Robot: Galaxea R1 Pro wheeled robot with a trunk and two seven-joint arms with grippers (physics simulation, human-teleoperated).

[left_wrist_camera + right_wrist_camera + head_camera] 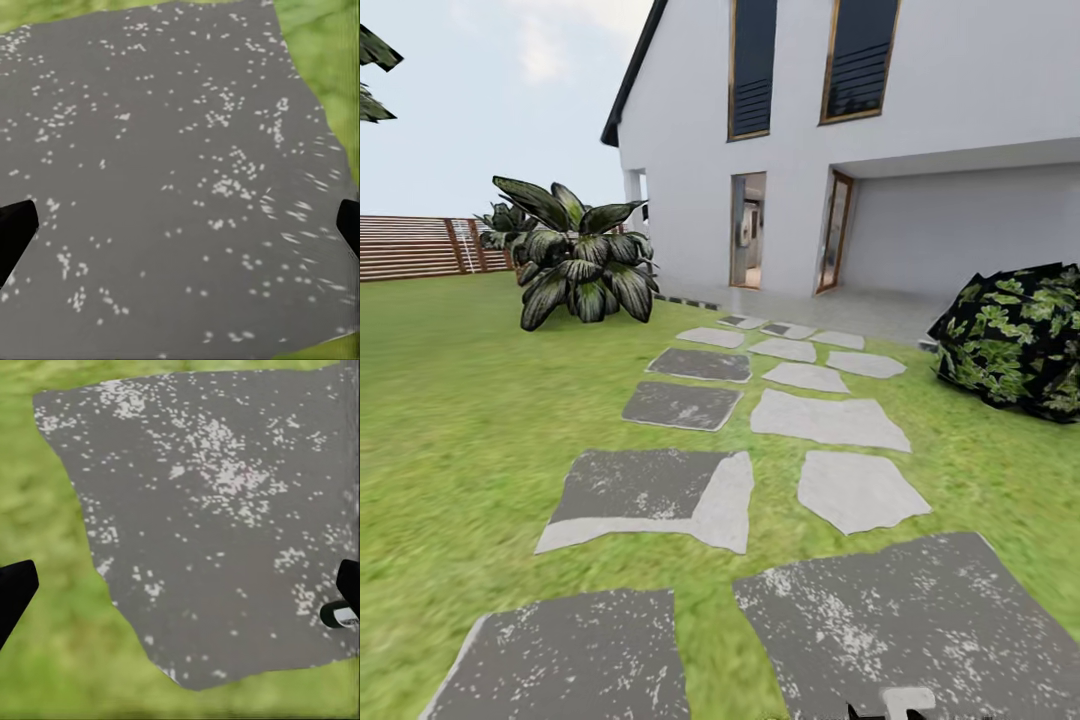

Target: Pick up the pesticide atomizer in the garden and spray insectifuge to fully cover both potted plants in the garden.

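Garden [450, 400]: the lawn fills the lower and left of the head frame, with a slatted wooden fence [410, 247] along its far edge at the upper left. None of the frames lets me place the atomizer or the small pots, so their heading and long axis cannot be told.

Stepping stones [830, 418] run from the bottom of the frame up the centre towards the house [920, 130], in two rough columns (pale slabs to the right, darker speckled ones to the left and at the bottom). Grass strips separate them.

A broad-leaved dark plant [580, 258] stands on the lawn left of centre, beside the upper end of the path, with a smaller one just behind it near the fence. A dark leafy shrub [1015, 335] sits at the right edge, near the house's paved apron. An open doorway [747, 230] shows in the white wall at centre.

Left gripper [180, 236]: fingertips sit at opposite edges of the left wrist frame, spread wide, nothing between them; a dark speckled slab [172, 172] lies beneath.

Right gripper [180, 592]: fingertips likewise wide apart and empty, over the edge of another slab [225, 525], grass to one side.
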